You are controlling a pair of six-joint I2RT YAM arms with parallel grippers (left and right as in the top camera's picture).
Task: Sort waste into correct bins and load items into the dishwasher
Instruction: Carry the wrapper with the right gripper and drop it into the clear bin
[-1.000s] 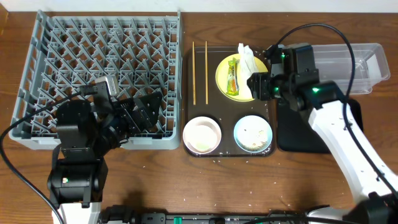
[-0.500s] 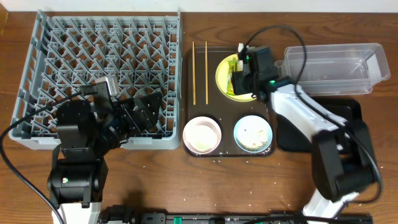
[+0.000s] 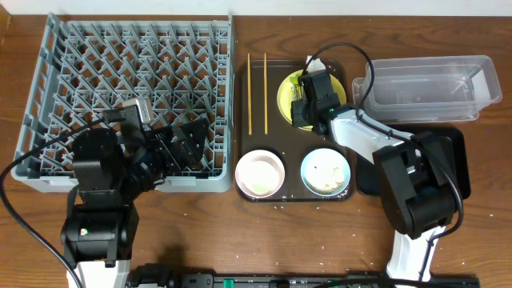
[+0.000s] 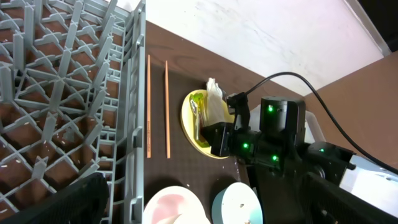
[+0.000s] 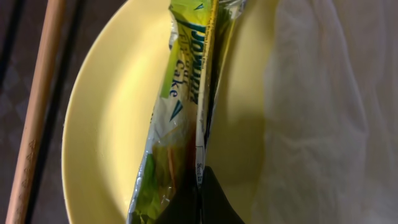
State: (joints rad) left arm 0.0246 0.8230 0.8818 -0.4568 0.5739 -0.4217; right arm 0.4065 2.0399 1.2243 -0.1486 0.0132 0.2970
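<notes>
- The step in hand looks like waste sorting: the right gripper [image 3: 304, 102] is down over the yellow plate [image 3: 286, 90] at the far side of the brown serving tray [image 3: 284, 138].
- In the wrist view its fingers are pressed together, apparently pinching the near end of the green snack wrapper [image 5: 180, 106], which lies on the plate.
- A white napkin [image 5: 311, 112] lies just right of the wrapper.
- 2 chopsticks [image 3: 249, 92] lie left of the plate.
- The left gripper [image 3: 182, 142] hangs over the grey rack [image 3: 48, 96]; its fingers stand open.
- Next, likely: lift the wrapper clear without dragging the napkin, then carry it right to the clear tub [image 3: 424, 80] or black tray [image 3: 366, 172].
</notes>
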